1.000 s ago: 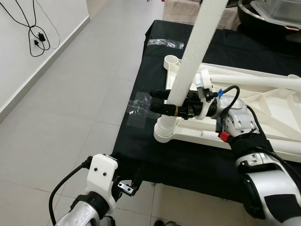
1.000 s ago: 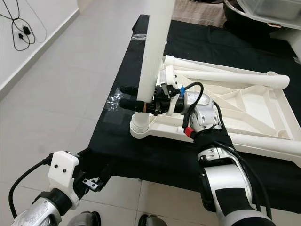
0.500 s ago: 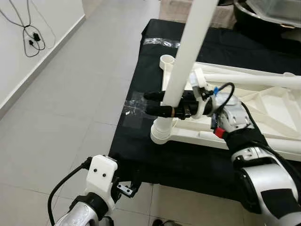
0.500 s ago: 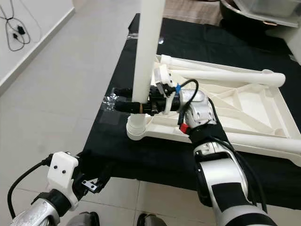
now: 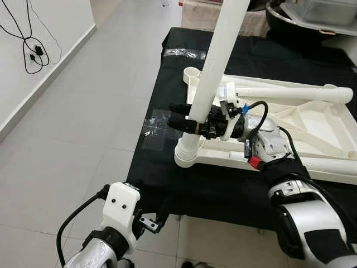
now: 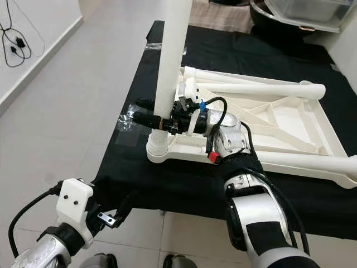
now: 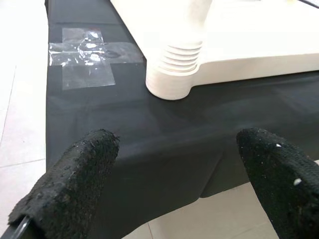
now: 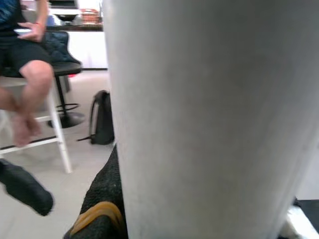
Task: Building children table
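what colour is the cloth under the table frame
Black: the cloth under the white table frame shows best in the left eye view.

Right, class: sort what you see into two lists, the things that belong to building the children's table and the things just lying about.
Part of the job:
- white table leg, held upright by the right hand
- corner socket that it stands in
- upturned white tabletop
- lying table leg

Just lying about:
- clear tape patch
- black cable by the wall
- backpack
- seated person
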Available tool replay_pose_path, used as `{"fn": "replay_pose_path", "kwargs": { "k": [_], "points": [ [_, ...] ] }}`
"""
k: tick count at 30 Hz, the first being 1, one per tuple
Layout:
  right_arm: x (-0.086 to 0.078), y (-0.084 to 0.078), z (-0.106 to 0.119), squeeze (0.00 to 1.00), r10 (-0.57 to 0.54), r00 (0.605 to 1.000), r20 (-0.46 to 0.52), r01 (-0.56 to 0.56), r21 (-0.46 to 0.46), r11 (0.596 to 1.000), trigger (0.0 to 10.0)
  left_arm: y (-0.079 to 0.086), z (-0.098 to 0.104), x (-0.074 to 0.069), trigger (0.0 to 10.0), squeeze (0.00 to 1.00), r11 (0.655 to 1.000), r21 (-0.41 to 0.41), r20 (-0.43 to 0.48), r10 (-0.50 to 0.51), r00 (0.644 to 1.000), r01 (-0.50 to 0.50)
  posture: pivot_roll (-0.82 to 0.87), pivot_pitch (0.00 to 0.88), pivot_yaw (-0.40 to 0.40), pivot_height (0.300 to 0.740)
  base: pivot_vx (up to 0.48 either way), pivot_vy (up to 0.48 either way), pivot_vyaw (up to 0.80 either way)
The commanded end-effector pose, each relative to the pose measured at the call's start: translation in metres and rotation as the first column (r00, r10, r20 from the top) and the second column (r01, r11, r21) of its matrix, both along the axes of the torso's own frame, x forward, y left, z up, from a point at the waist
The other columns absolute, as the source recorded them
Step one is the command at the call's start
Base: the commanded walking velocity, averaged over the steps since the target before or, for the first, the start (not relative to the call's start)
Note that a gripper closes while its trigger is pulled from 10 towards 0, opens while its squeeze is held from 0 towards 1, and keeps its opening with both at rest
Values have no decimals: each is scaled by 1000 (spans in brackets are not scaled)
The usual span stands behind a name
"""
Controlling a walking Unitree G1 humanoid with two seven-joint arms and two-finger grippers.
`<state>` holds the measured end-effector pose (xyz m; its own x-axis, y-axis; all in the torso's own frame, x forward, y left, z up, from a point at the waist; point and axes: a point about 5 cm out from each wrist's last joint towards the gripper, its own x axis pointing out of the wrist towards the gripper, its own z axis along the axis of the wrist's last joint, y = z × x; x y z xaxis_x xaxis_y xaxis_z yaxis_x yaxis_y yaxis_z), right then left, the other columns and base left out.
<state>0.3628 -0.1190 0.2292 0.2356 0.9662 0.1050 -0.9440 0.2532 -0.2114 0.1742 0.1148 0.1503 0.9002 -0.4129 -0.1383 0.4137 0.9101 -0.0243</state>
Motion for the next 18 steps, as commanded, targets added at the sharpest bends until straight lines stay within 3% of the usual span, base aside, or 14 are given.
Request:
{"fn": "replay_pose_path", "kwargs": {
  "k": [1, 4, 6, 7, 8, 10, 12, 14, 16, 17, 18],
  "points": [
    [-3, -3, -26, 0, -60, 995, -82, 57, -35, 998, 10000, 0, -2, -1, 10000, 0, 1000, 3, -16, -8, 1000, 8, 153, 208, -106, 740, 0, 0, 0],
    [-4, -2, -27, 0, -84, 993, -83, 81, -39, 996, 10000, 0, -2, 0, 10000, 0, 1000, 4, -15, -9, 1000, 9, 150, 204, -104, 740, 0, 0, 0],
    [2, 4, -28, 0, -232, 969, -84, 229, -49, 972, 10000, 0, -2, 1, 10000, 0, 1000, 3, -10, -7, 1000, 7, 142, 203, -105, 740, 0, 0, 0],
    [9, 7, -28, 0, -365, 923, -125, 361, -57, 931, 10000, 0, -2, 2, 10000, 0, 1000, 1, -8, -6, 1000, 6, 141, 202, -108, 740, 0, 0, 0],
    [9, 7, -28, 0, -365, 923, -125, 361, -57, 931, 10000, 0, -2, 2, 10000, 0, 1000, 1, -8, -6, 1000, 6, 141, 202, -108, 740, 0, 0, 0],
    [15, 9, -27, 0, -448, 879, -161, 444, -61, 894, 10000, 0, -2, 3, 10000, 0, 1000, -2, -8, -5, 1000, 5, 141, 201, -111, 740, 0, 0, 0],
    [16, 10, -26, 0, -467, 871, -152, 464, -53, 884, 10000, -1, -2, 3, 10000, 0, 1000, -3, -8, -5, 1000, 5, 140, 200, -111, 740, 0, 0, 0],
    [21, 10, -26, 0, -550, 816, -179, 548, -64, 834, 10000, -1, -2, 3, 10000, 0, 1000, -4, -8, -4, 1000, 4, 140, 199, -113, 740, 0, 0, 0],
    [21, 10, -26, 0, -550, 816, -179, 548, -64, 834, 10000, -1, -2, 3, 10000, 0, 1000, -4, -8, -4, 1000, 4, 140, 199, -113, 740, 0, 0, 0],
    [24, 9, -27, 0, -584, 785, -208, 584, -67, 809, 10000, -1, -3, 3, 10000, 0, 1000, -5, -8, -3, 1000, 3, 140, 198, -113, 740, 0, 0, 0],
    [24, 9, -27, 0, -584, 785, -208, 584, -67, 809, 10000, -1, -3, 3, 10000, 0, 1000, -5, -8, -3, 1000, 3, 140, 198, -113, 740, 0, 0, 0]
  ]
}}
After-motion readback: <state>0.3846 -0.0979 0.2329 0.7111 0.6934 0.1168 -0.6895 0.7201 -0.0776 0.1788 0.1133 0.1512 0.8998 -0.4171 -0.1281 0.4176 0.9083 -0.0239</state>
